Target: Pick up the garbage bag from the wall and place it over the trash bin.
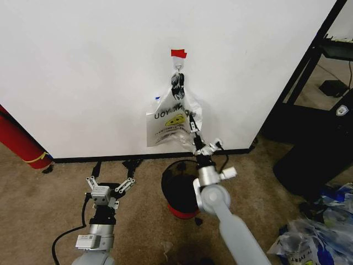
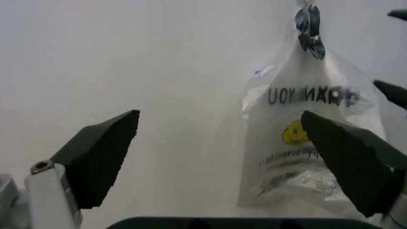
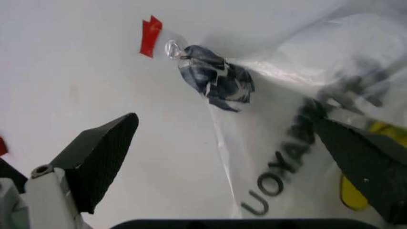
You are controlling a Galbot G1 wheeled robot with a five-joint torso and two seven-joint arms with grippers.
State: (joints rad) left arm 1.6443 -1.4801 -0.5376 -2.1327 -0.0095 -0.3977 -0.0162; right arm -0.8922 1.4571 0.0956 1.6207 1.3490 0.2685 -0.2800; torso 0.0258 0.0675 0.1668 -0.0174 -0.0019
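Observation:
The garbage bag point(image 1: 172, 118), thin white plastic with black lettering and a yellow smiley, hangs by its knotted handles from a hook point(image 3: 171, 47) under red tape point(image 1: 178, 53) on the white wall. My right gripper point(image 1: 193, 126) is raised against the bag's lower right side and is open; in its wrist view the bag point(image 3: 286, 138) lies by one finger while the knot sits between the spread jaws. The trash bin point(image 1: 177, 185), dark with a red base, stands on the carpet below the bag. My left gripper point(image 1: 109, 185) is open, raised and to the bin's left, facing the bag point(image 2: 299, 148).
A red cylinder point(image 1: 19, 141) leans at the far left of the wall. A black stand point(image 1: 314, 138) fills the right side, with a heap of plastic bags point(image 1: 314, 237) on the floor before it. A cable point(image 1: 66, 237) hangs in a loop from my left arm.

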